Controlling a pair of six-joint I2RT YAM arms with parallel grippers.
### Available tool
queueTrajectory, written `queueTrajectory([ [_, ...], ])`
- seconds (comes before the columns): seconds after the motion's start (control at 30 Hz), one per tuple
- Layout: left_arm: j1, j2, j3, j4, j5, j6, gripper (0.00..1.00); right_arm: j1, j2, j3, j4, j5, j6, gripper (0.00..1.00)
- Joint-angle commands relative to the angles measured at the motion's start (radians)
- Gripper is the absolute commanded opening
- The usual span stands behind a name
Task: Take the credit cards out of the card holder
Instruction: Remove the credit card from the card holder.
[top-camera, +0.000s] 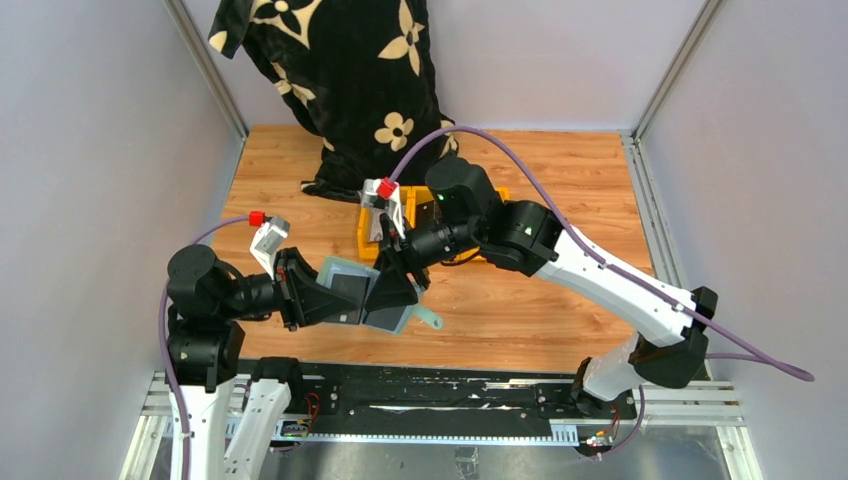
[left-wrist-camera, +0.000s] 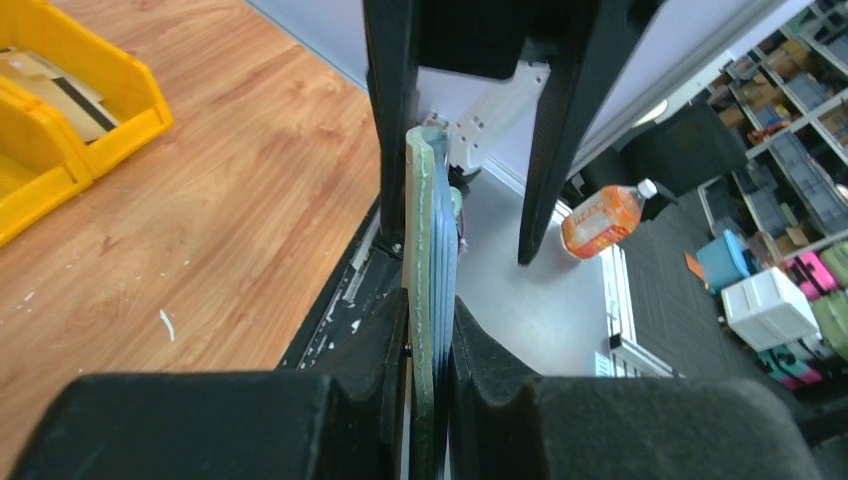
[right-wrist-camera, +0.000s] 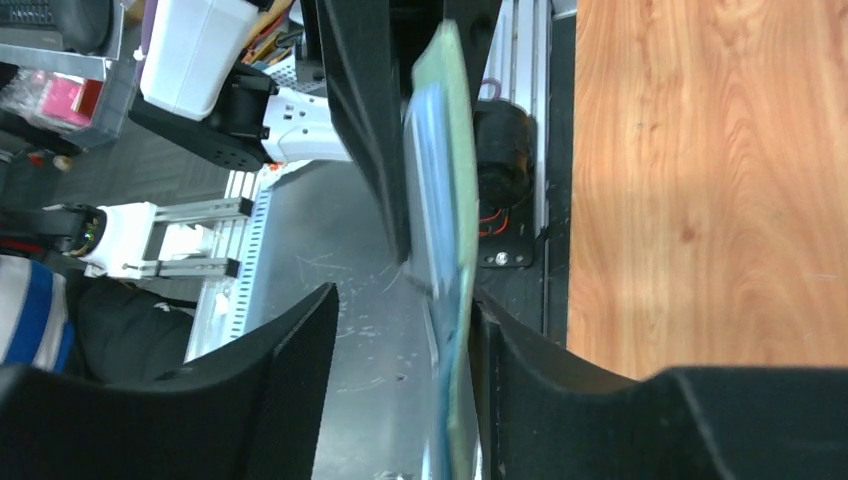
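The sage-green card holder (top-camera: 385, 318) hangs open above the table's front edge, pale blue-grey inside facing up, snap tab at the lower right. A dark card (top-camera: 347, 293) shows in its left pocket. My left gripper (top-camera: 318, 300) is shut on the holder's left half; the left wrist view shows the holder (left-wrist-camera: 428, 250) edge-on between my gripper's (left-wrist-camera: 430, 335) pads. My right gripper (top-camera: 396, 284) is open and straddles the right half. In the right wrist view the holder (right-wrist-camera: 450, 200) lies against the right finger (right-wrist-camera: 520, 370) of my gripper (right-wrist-camera: 400, 320). A tan card with a dark stripe (left-wrist-camera: 60, 92) lies in a yellow bin (left-wrist-camera: 120, 125).
Yellow bins (top-camera: 478, 200) stand mid-table behind the right arm. A black cushion with cream flowers (top-camera: 350, 80) leans at the back wall. The black base rail (top-camera: 420, 395) runs in front of the holder. An orange bottle (left-wrist-camera: 600, 215) stands on the grey surface beyond the table.
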Motion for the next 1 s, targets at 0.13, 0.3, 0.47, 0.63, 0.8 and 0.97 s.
queueTrajectory([
  [0.13,-0.001,0.018,0.015,0.217,-0.084,-0.242,0.00,-0.079,-0.200,-0.319,0.318,-0.060,0.163,0.53],
  [0.3,-0.001,-0.015,-0.006,0.271,-0.084,-0.310,0.00,-0.098,-0.247,-0.396,0.428,-0.078,0.230,0.30],
  [0.47,-0.001,-0.033,-0.020,0.239,-0.079,-0.302,0.34,-0.102,-0.220,-0.329,0.325,-0.100,0.178,0.00],
  [0.63,-0.001,-0.027,-0.034,0.223,-0.061,-0.302,0.39,-0.099,-0.159,-0.208,0.086,-0.090,0.067,0.00],
  [0.8,-0.001,-0.012,-0.029,0.226,-0.029,-0.290,0.35,-0.083,-0.128,-0.144,-0.015,-0.068,0.002,0.00],
  [0.97,-0.001,0.007,0.014,0.110,0.012,-0.159,0.28,-0.075,-0.117,-0.114,-0.059,-0.046,-0.030,0.00],
])
